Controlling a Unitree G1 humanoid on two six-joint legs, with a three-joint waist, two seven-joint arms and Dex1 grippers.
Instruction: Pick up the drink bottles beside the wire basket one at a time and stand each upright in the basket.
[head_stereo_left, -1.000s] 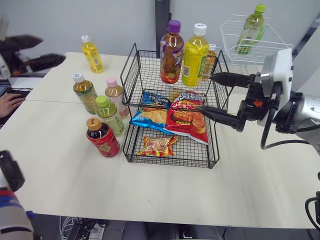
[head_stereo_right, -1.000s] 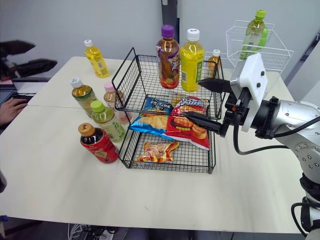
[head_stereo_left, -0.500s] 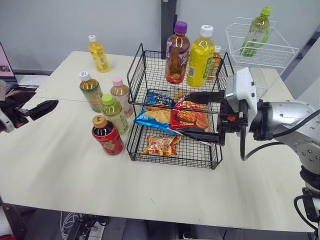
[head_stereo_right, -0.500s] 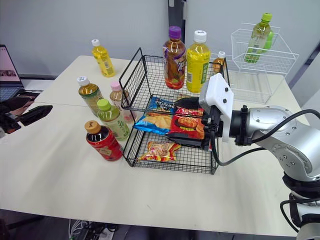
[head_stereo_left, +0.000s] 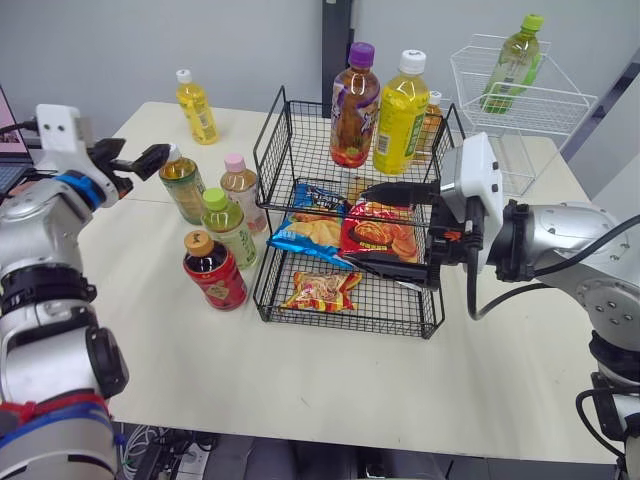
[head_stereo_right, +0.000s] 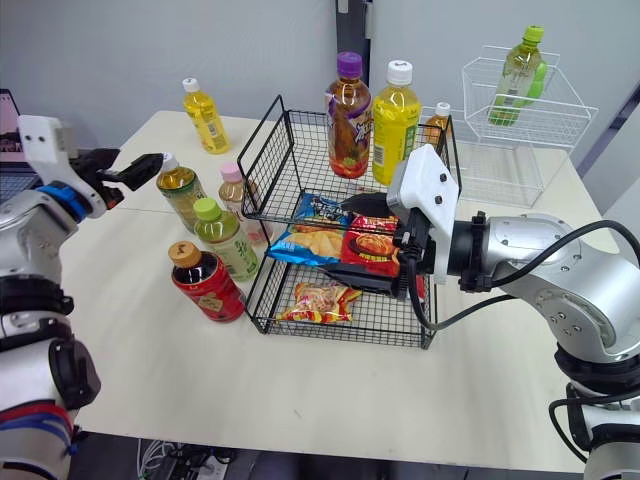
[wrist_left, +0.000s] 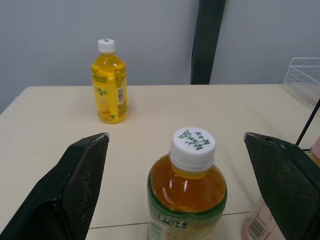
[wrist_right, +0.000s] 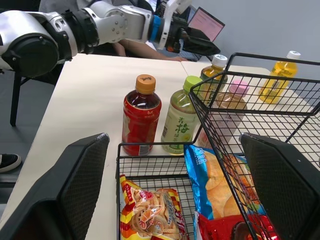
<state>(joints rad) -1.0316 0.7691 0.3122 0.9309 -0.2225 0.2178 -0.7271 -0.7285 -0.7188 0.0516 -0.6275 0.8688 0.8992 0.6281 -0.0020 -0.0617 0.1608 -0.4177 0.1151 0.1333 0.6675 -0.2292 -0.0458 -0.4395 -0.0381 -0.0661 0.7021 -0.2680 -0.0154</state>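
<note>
My left arm has swung in from the counter's (head_stereo_left: 300, 370) edge, its pincer (head_stereo_left: 138, 165) open just beside the cap of the white-capped tea bottle (head_stereo_left: 182, 187) standing next to the wire basket (head_stereo_left: 272, 140), while the right pincer (head_stereo_left: 357, 224) hangs open at the basket's front.

A pale bottle with a green cap (wrist_right: 181, 122), standing on the table (wrist_right: 90, 100), carries a large label character that looks like 梅. Green print on the white cap (wrist_left: 193, 146) of the amber bottle (wrist_left: 187, 200) is unreadable.
</note>
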